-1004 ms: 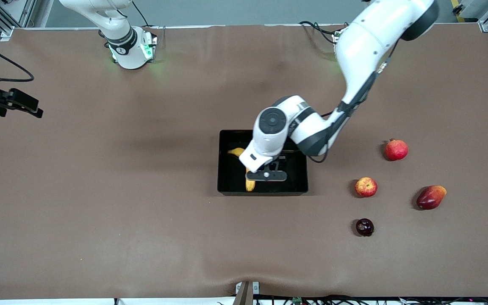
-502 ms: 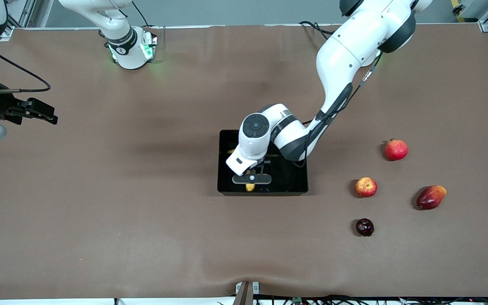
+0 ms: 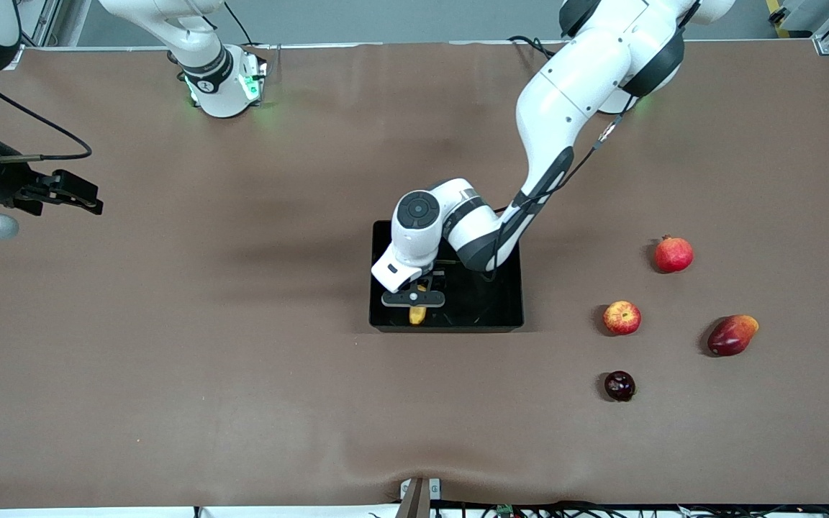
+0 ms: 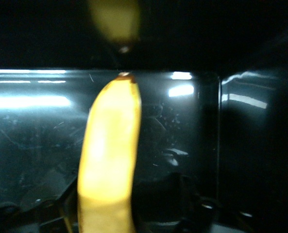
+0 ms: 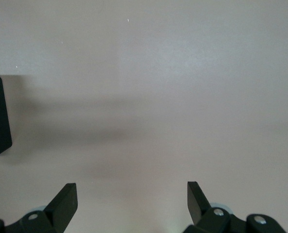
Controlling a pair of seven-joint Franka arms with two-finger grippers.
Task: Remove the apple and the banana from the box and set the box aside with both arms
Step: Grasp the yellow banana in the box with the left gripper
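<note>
The left pincer point(image 3: 414, 299) is lowered into the shallow rectangular glossy black plastic tray point(image 3: 504, 316), which sits near the middle of the brown-covered bench point(image 3: 242, 360), and it is positioned over the long curved yellow banana point(image 3: 417, 314) lying inside the tray at the side toward the right arm's end. In the left wrist view the banana point(image 4: 107, 160) is seen stretched along the tray floor with its tip near a tray wall; the left pincer is still apart, not yet clamped on the banana. The right pincer point(image 3: 73, 193) is held above the bench at the right arm's end, well apart from the tray, with its fingers point(image 5: 63, 204) spread apart and nothing between them; that arm waits. The small round red-and-yellow apple point(image 3: 622, 317) rests on the bench toward the left arm's end, outside the tray, with a red crowned pomegranate point(image 3: 673, 254) farther from the front camera, a small dark purple round fruit point(image 3: 619, 385) nearer to it, and a dark red pointed fruit point(image 3: 732, 335) beside it.
</note>
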